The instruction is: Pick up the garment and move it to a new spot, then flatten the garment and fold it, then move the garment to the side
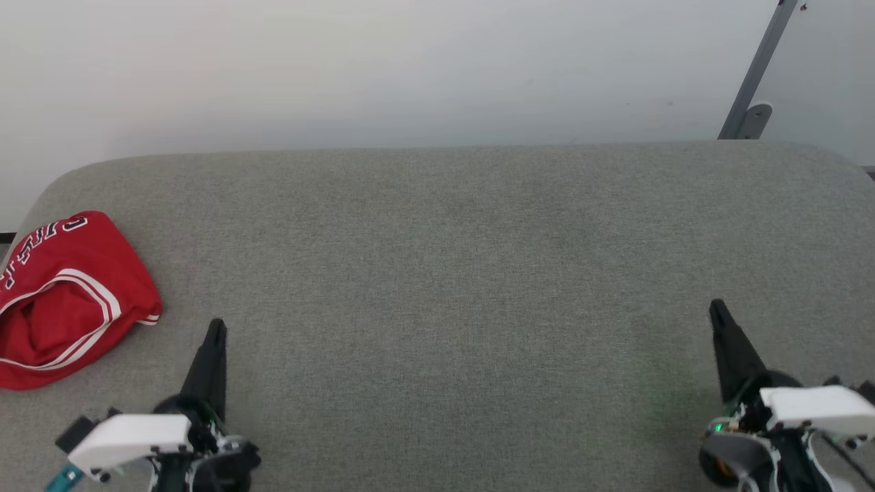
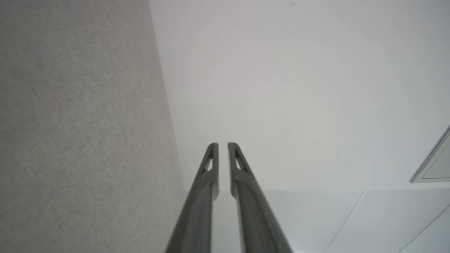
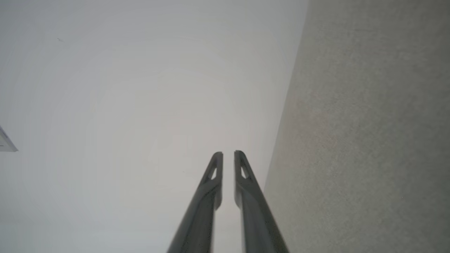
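Note:
The garment, red with white-and-red striped trim and block lettering, lies bunched in a compact heap at the far left of the grey padded table. My left gripper hovers just right of the heap, near the front edge, apart from the cloth, shut and empty. At the front right my right gripper is shut and empty too. In the left wrist view the left gripper shows its fingers nearly together against the pale wall. The right gripper looks the same in the right wrist view.
A pale wall runs behind the table's far edge. A grey metal strut with a bracket leans at the back right. The table's rounded left corner lies close to the garment.

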Available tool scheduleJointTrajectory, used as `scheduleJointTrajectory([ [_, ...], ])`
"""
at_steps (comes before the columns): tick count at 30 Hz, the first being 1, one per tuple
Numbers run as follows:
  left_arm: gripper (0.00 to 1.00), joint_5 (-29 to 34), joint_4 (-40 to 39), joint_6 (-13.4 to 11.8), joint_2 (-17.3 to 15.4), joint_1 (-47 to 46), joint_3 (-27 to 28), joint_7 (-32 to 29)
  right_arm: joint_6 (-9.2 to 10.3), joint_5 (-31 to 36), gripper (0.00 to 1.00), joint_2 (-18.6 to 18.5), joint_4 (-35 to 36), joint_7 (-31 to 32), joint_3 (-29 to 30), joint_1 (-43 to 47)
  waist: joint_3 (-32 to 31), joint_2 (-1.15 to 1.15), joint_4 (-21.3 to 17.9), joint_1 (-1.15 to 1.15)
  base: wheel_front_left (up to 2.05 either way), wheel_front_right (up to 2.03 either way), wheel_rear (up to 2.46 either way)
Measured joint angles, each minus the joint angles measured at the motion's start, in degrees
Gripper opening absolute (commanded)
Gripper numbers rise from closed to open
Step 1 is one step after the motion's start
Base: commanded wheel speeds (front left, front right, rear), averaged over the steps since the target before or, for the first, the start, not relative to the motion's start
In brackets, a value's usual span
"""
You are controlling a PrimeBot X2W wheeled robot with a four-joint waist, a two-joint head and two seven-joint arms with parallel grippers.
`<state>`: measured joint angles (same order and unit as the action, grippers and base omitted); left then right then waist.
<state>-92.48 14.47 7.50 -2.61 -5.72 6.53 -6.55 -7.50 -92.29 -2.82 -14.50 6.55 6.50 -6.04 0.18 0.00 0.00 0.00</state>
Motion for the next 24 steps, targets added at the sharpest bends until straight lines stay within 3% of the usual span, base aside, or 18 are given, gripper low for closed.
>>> scheduleJointTrajectory([
  [12, 1.00, 0.4, 2.7, 0.0, 0.1, 2.2, 0.4, 0.8, 0.01, 0.3, 1.00, 0.5, -3.1, -1.6, -0.6, 1.5, 0.0, 0.00, 0.0, 0.00, 0.00, 0.00, 0.00],
  [24, 1.00, 8.1, 2.2, 0.0, -3.7, 1.1, -1.9, 4.9, 0.01, 8.7, 1.00, -1.2, -4.7, -4.9, -2.7, -1.2, 0.0, 0.00, 0.0, 0.00, 0.00, 0.00, 0.00],
])
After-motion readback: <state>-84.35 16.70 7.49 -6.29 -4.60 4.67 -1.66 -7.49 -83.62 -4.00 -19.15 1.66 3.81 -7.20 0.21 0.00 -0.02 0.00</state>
